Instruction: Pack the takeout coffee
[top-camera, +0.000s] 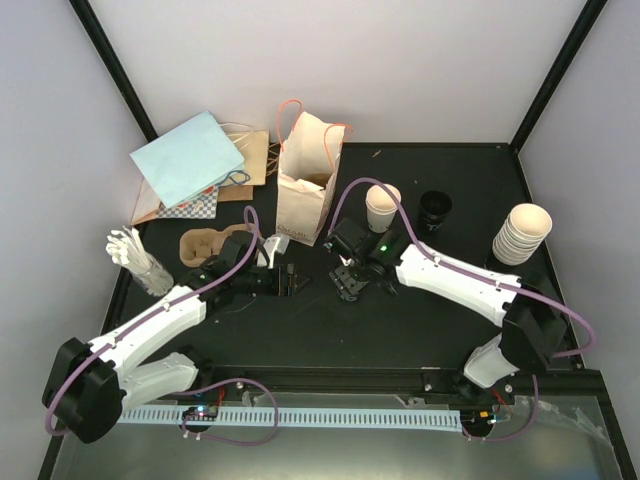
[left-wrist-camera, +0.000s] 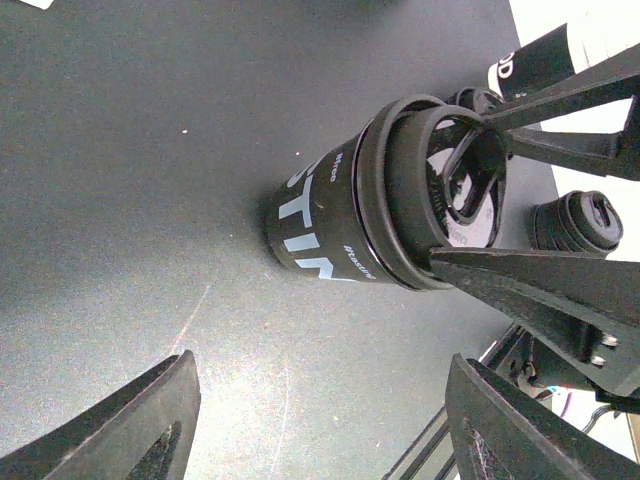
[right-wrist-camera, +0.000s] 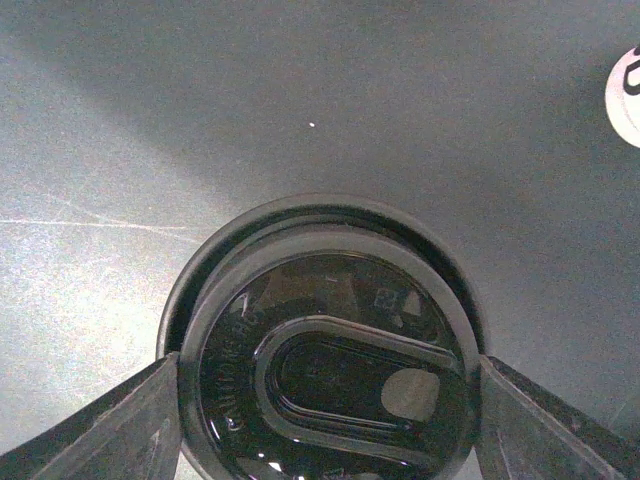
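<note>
A takeout coffee cup (left-wrist-camera: 320, 225) with a dark side, white lettering and a round black lid (right-wrist-camera: 330, 360) stands on the black table. My right gripper (right-wrist-camera: 322, 405) is shut on it from above, with a finger touching the lid's rim on each side. In the top view my right gripper (top-camera: 350, 282) hides this cup. My left gripper (left-wrist-camera: 320, 440) hovers open over bare table just left of the cup, with nothing between its fingers (left-wrist-camera: 110, 430). In the top view my left gripper (top-camera: 292, 280) faces the right one.
A cream paper bag (top-camera: 305, 190) with orange handles stands open behind the grippers. An unlidded cream cup (top-camera: 382, 205), black lids (top-camera: 435, 208) and stacked cups (top-camera: 522, 235) are to the right. A brown pulp tray (top-camera: 203, 245), cutlery (top-camera: 140, 262) and a blue bag (top-camera: 188, 160) lie left.
</note>
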